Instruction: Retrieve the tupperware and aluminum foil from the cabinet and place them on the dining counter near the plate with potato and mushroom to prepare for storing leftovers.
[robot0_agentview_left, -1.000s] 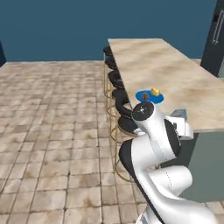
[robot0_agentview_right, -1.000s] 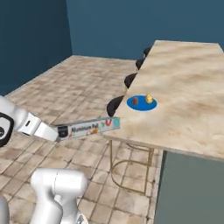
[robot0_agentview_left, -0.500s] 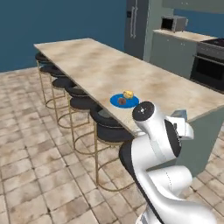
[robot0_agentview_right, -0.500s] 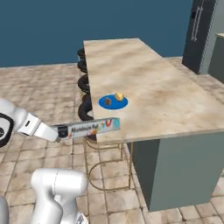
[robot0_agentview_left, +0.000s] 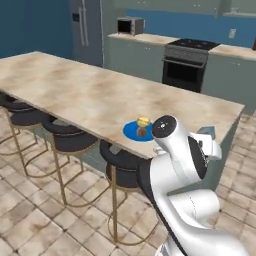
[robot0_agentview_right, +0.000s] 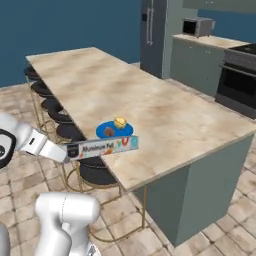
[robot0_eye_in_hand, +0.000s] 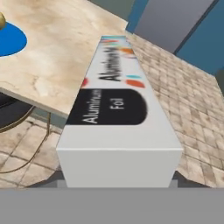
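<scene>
My gripper is shut on one end of the aluminum foil, a long white carton held level over the near edge of the dining counter. In the hand view the aluminum foil hides my fingertips and reaches out past the counter's corner. Just behind the carton, the blue plate carries the potato and the mushroom. In the left base view the plate lies by my arm. The tupperware and the cabinet are out of view.
Black stools line the counter's near side, and one stool stands right under the carton. Behind the counter are a fridge, a microwave and a stove. Tiled floor lies beyond the counter's corner.
The whole picture has swung as the base turned toward the counter, so more of the kitchen now shows. The carton has stayed in my grip, held the same way.
</scene>
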